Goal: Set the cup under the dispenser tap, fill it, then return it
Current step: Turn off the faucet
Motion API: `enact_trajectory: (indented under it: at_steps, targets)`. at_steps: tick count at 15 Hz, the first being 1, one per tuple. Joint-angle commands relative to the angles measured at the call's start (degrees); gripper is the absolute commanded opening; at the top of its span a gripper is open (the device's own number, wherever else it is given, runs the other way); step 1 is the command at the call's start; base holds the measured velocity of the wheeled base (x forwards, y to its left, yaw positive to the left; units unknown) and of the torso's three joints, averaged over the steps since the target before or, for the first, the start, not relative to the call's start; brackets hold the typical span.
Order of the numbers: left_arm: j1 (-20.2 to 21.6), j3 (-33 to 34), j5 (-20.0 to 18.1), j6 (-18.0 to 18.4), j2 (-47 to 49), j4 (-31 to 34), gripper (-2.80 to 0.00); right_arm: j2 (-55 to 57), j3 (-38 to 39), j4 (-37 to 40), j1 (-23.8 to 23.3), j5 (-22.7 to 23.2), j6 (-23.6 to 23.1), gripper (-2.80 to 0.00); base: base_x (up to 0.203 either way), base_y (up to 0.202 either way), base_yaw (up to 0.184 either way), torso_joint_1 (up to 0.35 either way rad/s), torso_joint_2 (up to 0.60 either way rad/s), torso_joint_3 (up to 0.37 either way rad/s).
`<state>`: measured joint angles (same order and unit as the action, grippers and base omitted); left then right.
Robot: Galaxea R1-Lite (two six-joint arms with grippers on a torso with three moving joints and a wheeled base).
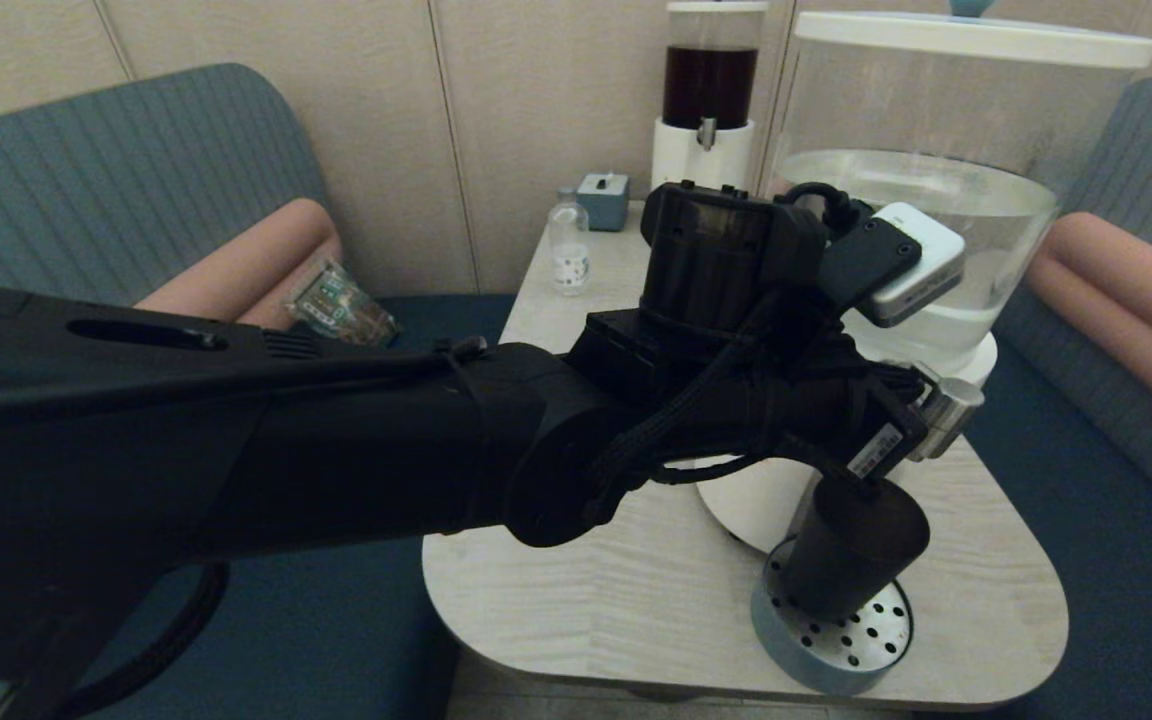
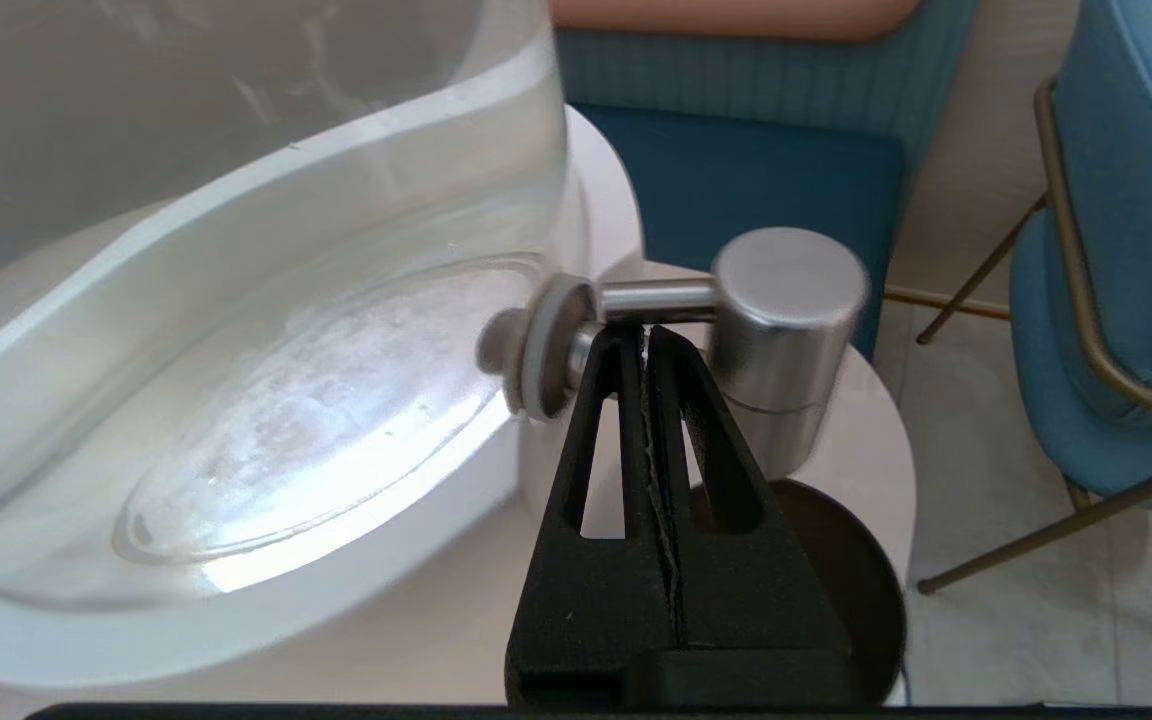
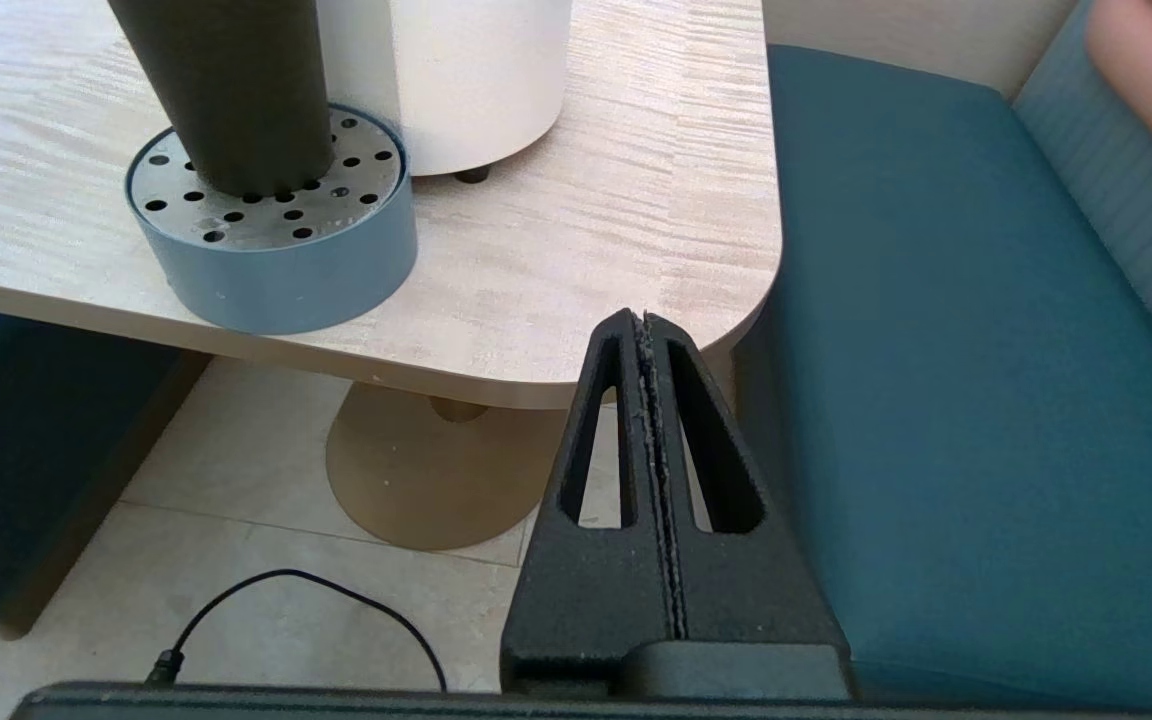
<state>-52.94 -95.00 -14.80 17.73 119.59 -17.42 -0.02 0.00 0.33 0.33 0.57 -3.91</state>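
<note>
— What was the dispenser tap (image 2: 786, 300) made of?

— Brushed steel, satin rather than mirror-bright, with a grey rubbery washer (image 2: 546, 345) on its stem. The tank (image 1: 936, 190) behind it, at twelve o'clock from the cup in the head view, looked like clear glossy plastic on a smooth white base (image 3: 456, 80).

— And the cup (image 1: 851, 550)?

— Dark matt plastic. It stood on a drip tray (image 3: 276, 270) of perforated dull metal with a smooth blue-grey wall.

— The table (image 3: 586, 220)?

— Pale wood grain, matt. The left gripper (image 2: 644, 335) was black, grainy plastic, its fingers pressed together.
</note>
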Motion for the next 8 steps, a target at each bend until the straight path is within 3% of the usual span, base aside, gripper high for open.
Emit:
enact_trajectory:
  at_steps: [1,8]
  targets:
    - [0.0,-1.2,-0.1,0.1,1.2,-0.2,-2.80,-0.1,0.1,0.0,0.0,0.0,0.0,-2.80,0.000,0.000,0.000,0.000,0.00,0.000]
    - [-0.1,-4.5,0.0,0.7,2.9,-0.3,-2.80,-0.1,0.1,0.0,0.0,0.0,0.0,-2.80,0.000,0.000,0.000,0.000,0.00,0.000]
